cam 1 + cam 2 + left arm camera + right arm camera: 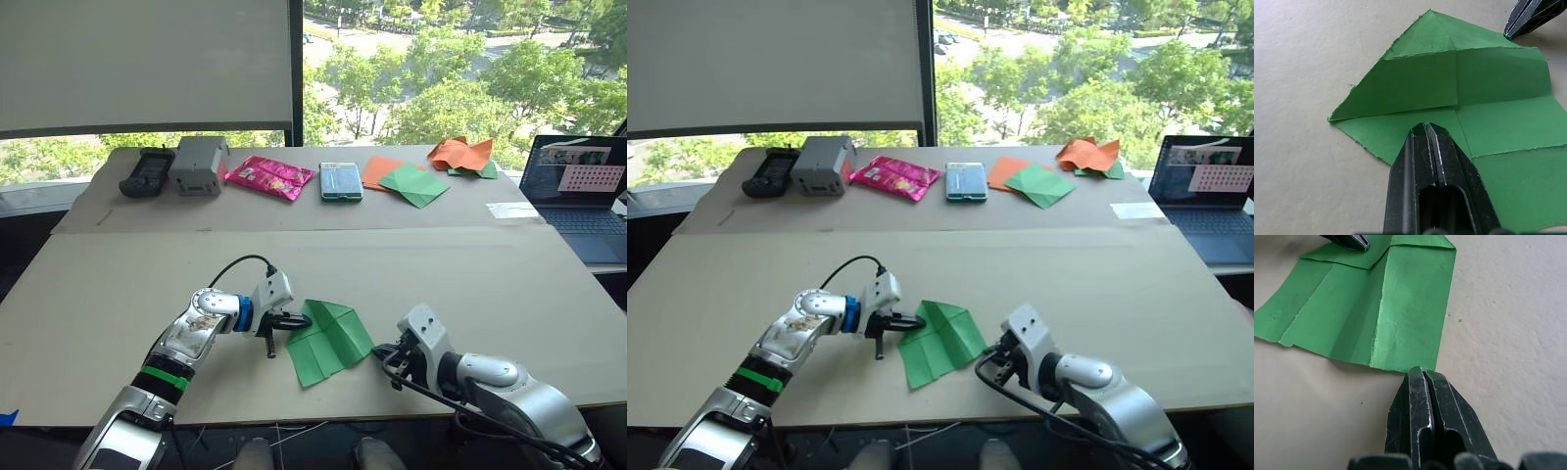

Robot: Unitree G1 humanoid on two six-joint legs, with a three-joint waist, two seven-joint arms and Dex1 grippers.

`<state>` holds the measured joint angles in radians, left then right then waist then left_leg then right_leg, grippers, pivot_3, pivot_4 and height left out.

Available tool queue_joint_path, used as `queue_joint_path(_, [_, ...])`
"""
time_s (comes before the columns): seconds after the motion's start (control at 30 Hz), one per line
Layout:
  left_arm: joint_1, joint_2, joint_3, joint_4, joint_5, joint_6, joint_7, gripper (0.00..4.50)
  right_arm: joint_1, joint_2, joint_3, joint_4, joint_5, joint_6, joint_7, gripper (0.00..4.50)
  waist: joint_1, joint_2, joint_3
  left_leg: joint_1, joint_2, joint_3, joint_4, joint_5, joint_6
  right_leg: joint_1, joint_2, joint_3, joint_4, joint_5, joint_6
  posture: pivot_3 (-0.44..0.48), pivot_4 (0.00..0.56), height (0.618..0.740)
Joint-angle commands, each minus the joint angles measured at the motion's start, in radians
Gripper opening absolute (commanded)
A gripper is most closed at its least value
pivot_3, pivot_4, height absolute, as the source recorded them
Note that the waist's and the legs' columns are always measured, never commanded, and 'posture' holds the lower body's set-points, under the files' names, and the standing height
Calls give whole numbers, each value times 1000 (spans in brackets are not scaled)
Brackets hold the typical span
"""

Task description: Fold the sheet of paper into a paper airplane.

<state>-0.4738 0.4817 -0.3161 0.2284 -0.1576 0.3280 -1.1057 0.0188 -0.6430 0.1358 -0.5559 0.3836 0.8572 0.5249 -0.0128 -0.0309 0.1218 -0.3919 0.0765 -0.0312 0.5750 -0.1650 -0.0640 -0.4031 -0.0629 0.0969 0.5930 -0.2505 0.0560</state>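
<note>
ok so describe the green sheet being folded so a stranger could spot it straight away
On the near cardboard tabletop, look between the left pincer and the right pincer. There lies the sheet of paper, bright green, creased, one end folded to a point. The other green paper lies flat on the far table, overlapping orange.

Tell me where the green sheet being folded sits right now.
The sheet of paper lies flat on the near table, between the left gripper and the right gripper.

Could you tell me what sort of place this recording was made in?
Probably an office or lab set up for robot trials: a cardboard-covered table beside a large window overlooking trees, an open laptop at the side, and spare coloured paper sheets along the far edge.
</note>
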Motion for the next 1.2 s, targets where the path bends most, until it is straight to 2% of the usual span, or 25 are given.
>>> queue_joint_path(0.03, [16,5,-18,15,35,11,12,36,31,-25,-35,0,-1,7,12,0,0,0,0,0,0,0,0,0,0,0,0,0,0,0,0,0,150,721])
queue_joint_path(0.37, [16,8,-20,20,44,1,11,36,111,-15,-47,-66,65,51,35,0,0,0,0,0,0,0,0,0,0,1,0,0,1,0,0,0,150,721])
queue_joint_path(0.53, [22,16,-26,20,57,-14,9,36,95,61,-9,-47,46,43,-23,0,-3,-1,-1,1,0,0,0,0,0,1,1,0,1,0,0,0,150,721])
queue_joint_path(0.83, [35,26,-29,15,79,-35,9,36,159,213,23,-40,53,44,-103,0,-9,-2,-7,3,1,0,-1,0,0,1,1,0,1,0,0,0,150,721])
queue_joint_path(1.1, [39,31,-29,6,80,-32,6,36,141,321,-21,30,30,-76,-133,0,-17,0,-8,3,1,-1,-2,0,0,1,1,0,1,0,0,0,150,721])
queue_joint_path(1.2, [39,33,-28,4,79,-29,6,36,117,378,-55,38,92,-123,-100,0,-19,1,-9,3,1,0,-2,0,0,1,1,0,1,0,0,0,150,721])
